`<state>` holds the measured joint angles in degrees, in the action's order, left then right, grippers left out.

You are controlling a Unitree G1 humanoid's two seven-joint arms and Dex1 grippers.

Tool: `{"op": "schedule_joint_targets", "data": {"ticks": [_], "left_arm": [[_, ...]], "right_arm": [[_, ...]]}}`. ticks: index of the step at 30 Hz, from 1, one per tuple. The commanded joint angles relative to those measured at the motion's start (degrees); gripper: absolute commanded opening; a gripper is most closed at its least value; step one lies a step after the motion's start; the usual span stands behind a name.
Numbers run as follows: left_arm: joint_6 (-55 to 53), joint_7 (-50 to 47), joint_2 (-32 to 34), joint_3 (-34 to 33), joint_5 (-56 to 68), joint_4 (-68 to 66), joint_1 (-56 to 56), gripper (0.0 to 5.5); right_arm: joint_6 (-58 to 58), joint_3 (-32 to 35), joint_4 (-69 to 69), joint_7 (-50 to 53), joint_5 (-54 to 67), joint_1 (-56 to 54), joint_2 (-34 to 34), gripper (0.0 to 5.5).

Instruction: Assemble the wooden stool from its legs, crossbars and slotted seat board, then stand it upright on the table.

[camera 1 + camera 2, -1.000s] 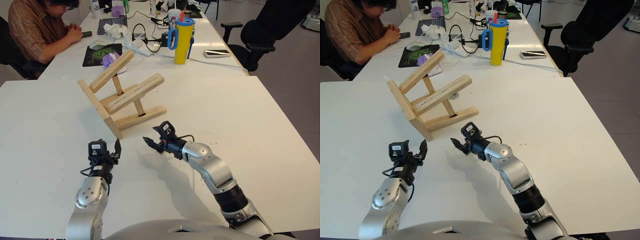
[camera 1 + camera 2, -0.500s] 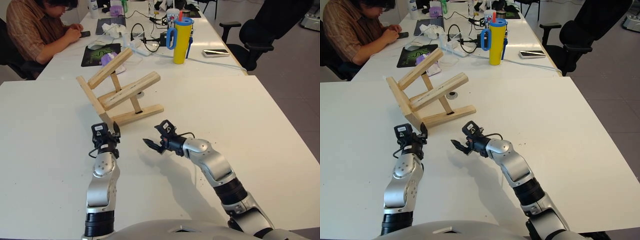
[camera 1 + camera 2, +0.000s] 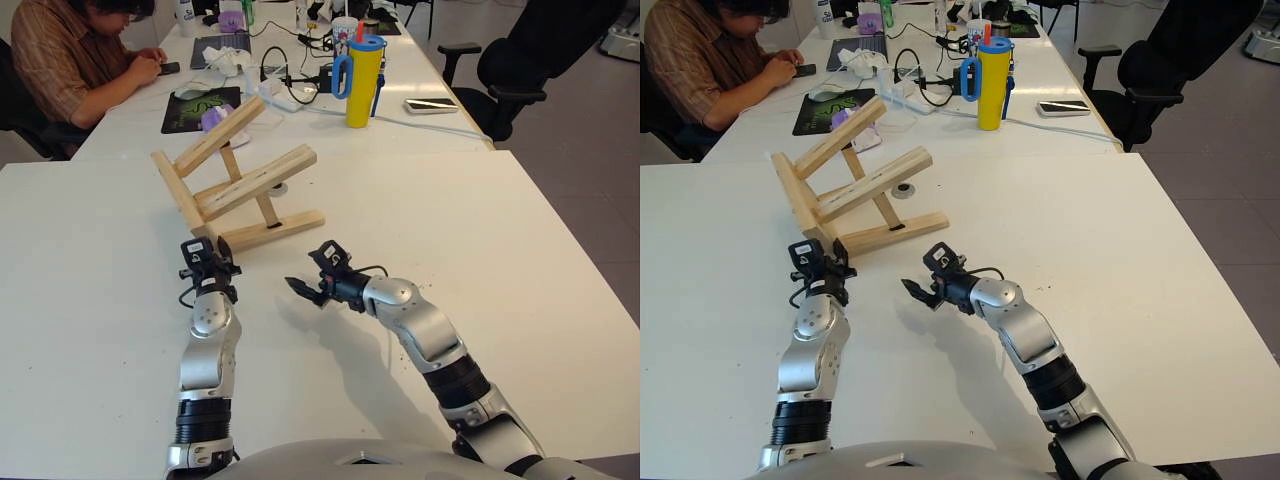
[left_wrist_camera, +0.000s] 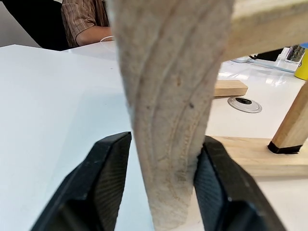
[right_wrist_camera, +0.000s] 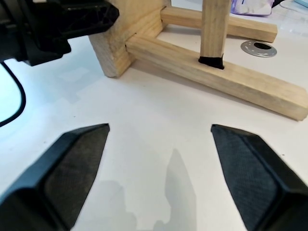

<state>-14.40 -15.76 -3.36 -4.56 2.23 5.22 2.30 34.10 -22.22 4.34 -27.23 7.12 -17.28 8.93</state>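
Note:
The wooden stool [image 3: 240, 185] lies tipped on its side on the white table [image 3: 520, 240], with its legs and crossbars joined to the seat board [image 3: 180, 195]. My left gripper [image 3: 207, 258] is at the board's lower corner. In the left wrist view the black fingers [image 4: 103, 180] are closing on both sides of the board's end [image 4: 168, 96]. My right gripper [image 3: 306, 270] hovers open just above the table, a short way in front of the stool's lowest leg [image 5: 216, 82], with nothing between its pads [image 5: 72, 166].
A yellow bottle [image 3: 365, 80], a phone [image 3: 432, 105], cables and a mouse pad [image 3: 200, 110] sit on the far table, where a person is seated. A round cable grommet [image 5: 261, 47] lies under the stool. A black chair [image 3: 510, 85] stands at the far right.
My left arm has swung forward from the near table to the stool, and its fingers are now closing on the seat board's corner. The right gripper has stayed almost still and open.

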Motion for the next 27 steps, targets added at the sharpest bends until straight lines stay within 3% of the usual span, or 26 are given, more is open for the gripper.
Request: {"op": "schedule_joint_targets", "data": {"ticks": [1,8,15,19,27], "left_arm": [[-0.41,-0.06,-0.23,-0.57,-0.67,-1.31,0.84,1.43],[-0.63,1.62,5.42,0.04,-5.31,-0.98,2.05,1.31],[-3.61,8.05,16.49,0.22,-9.91,0.58,7.75,1.31],[-7.07,12.75,15.32,1.31,-5.75,-0.63,8.50,1.31],[-7.45,12.63,13.96,1.17,-5.46,-0.84,7.66,1.31]], "right_arm": [[-0.70,0.28,-0.17,0.86,-0.96,-0.82,-0.80,3.93],[-1.14,0.50,-0.39,2.72,-1.61,-0.22,-1.94,3.93],[-0.89,1.92,0.21,4.96,-2.06,1.10,-3.34,3.93],[-0.55,2.82,0.41,6.12,-1.67,1.57,-4.30,3.93],[-1.24,7.34,-2.32,8.54,-1.83,1.13,-4.23,3.93]]}}
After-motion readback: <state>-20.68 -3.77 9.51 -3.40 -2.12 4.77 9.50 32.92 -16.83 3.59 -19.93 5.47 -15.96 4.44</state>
